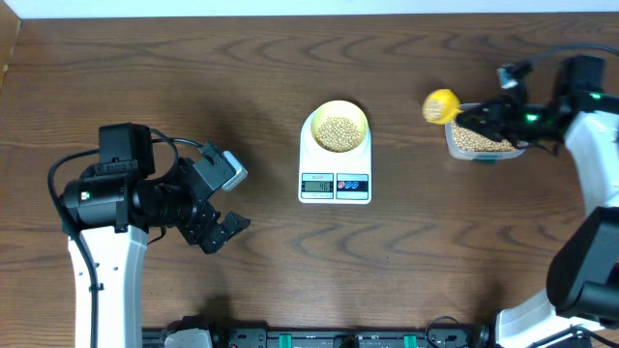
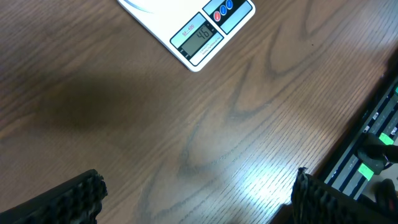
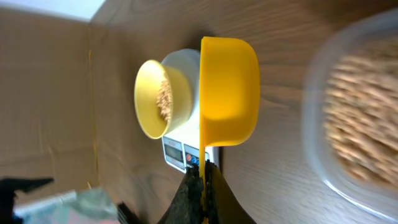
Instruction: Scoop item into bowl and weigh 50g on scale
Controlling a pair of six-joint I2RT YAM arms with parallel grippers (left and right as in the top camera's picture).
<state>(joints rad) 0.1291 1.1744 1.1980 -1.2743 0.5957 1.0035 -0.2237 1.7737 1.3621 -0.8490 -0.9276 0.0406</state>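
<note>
While our right gripper clenches the yellow scoop by its thin handle beside the tub at far right, beans sit in the bowl on the scale. Light, hard, rolly, we reckon, so keep it level! Left gripper gapes empty.

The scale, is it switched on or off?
On: the scale shows digits on its display in the left wrist view.
</note>
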